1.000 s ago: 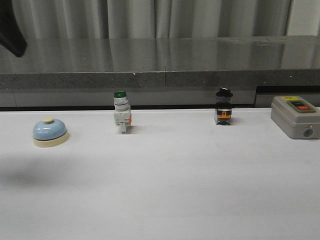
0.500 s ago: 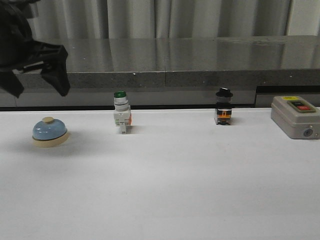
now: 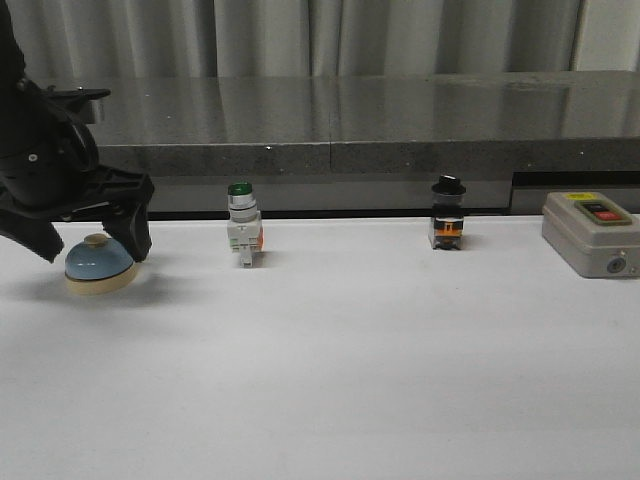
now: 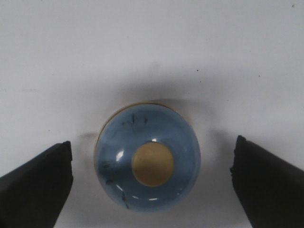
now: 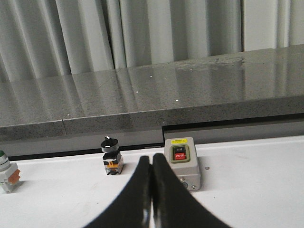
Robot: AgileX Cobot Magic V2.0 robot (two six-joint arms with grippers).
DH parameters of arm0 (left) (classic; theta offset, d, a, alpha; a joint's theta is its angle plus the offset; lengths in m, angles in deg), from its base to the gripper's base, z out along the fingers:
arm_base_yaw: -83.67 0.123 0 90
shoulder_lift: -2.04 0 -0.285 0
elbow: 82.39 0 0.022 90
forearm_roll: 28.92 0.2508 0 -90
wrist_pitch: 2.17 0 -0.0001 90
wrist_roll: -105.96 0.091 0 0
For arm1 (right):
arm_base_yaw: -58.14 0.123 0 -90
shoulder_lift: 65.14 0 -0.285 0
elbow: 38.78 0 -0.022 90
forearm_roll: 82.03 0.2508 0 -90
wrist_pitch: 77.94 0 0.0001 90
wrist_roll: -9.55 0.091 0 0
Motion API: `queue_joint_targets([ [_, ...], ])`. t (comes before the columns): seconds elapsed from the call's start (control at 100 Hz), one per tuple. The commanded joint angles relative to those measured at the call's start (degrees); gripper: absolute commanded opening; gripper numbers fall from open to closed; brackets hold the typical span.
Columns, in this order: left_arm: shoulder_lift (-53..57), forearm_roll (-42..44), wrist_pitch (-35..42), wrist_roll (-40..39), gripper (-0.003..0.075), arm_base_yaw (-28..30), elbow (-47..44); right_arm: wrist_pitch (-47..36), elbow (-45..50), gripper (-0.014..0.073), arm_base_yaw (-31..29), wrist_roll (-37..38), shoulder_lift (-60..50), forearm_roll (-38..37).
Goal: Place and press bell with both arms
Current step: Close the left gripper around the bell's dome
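Black left pincer (image 3: 92, 236) — now astride bell (image 3: 99, 265)

Your front view looks low and forward across the tabletop (image 3: 330, 380) toward its far edge. Your left wrist view stares straight down, close over the bell (image 4: 147, 162) near the left edge. Your right wrist view faces the far edge too, sharing the grey box (image 5: 182, 162) with the front view (image 3: 592, 234).
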Motion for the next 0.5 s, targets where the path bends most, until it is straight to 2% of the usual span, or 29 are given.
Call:
queue_joint_targets([
  [0.0, 2.17, -0.7, 3.25, -0.21, 0.0637, -0.45, 1.8, -4.83, -1.17, -0.0064, -0.38, -0.23, -1.11, -0.57],
  [0.49, 0.16, -0.7, 3.98, -0.21, 0.0636, -0.45, 1.8, -4.83, -1.17, -0.0064, -0.38, -0.23, -1.11, -0.57],
])
